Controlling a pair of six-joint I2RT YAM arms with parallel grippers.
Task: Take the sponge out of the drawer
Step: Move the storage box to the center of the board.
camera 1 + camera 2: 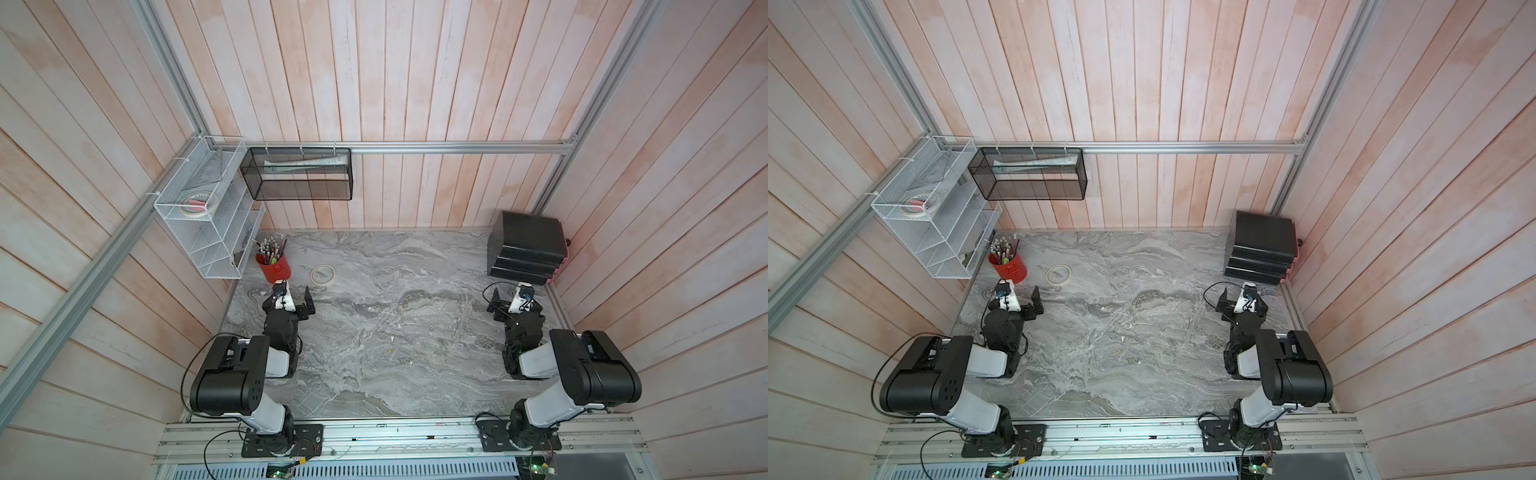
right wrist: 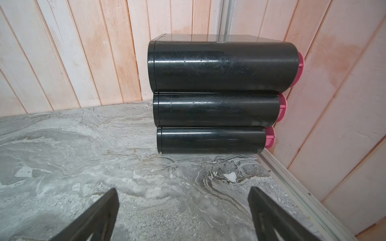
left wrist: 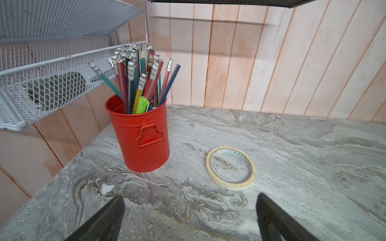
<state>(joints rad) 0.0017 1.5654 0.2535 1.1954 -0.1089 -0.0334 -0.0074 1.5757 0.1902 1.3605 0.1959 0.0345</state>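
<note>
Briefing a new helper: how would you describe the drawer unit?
On the grey marble tabletop, go to the far corner on the robot's right. There stands the drawer unit: three glossy black rounded drawer fronts, stacked and shut, with pink sides unlike anything nearby.

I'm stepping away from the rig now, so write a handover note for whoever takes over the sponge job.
Left tool: open, empty, near the red pencil cup and tape roll.
Right tool: open, empty, facing the black drawer unit, not touching it.
Sponge: not visible; all three drawers appear shut.
Done: nothing yet.
Left: open a drawer, find the sponge, lift it out.
</note>
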